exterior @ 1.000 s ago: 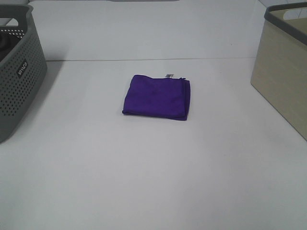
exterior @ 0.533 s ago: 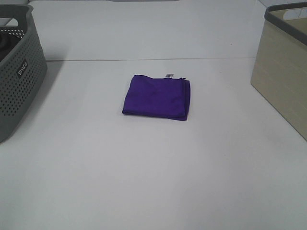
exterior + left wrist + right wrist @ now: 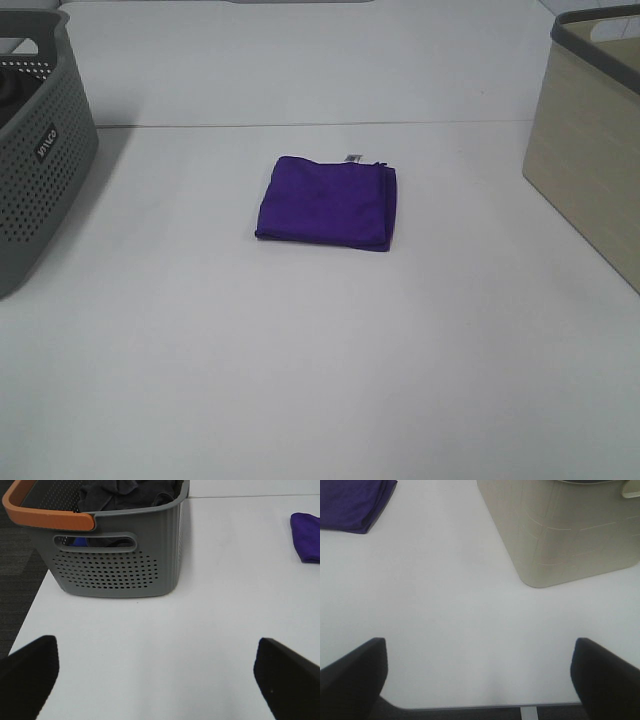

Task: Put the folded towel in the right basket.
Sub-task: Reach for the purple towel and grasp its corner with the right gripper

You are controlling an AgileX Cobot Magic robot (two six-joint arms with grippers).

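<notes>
A folded purple towel point(image 3: 327, 202) lies flat in the middle of the white table. It also shows at the edge of the left wrist view point(image 3: 306, 536) and of the right wrist view point(image 3: 354, 502). The right basket point(image 3: 590, 150) is beige with a dark grey rim and stands at the table's right edge; its wall shows in the right wrist view point(image 3: 565, 527). My left gripper point(image 3: 157, 677) is open and empty near the table's front left. My right gripper point(image 3: 479, 677) is open and empty near the front right edge. Neither gripper shows in the exterior high view.
A grey perforated basket point(image 3: 35, 150) stands at the table's left; in the left wrist view point(image 3: 117, 555) it has an orange handle and dark clothes inside. The table's front edge point(image 3: 470, 706) shows in the right wrist view.
</notes>
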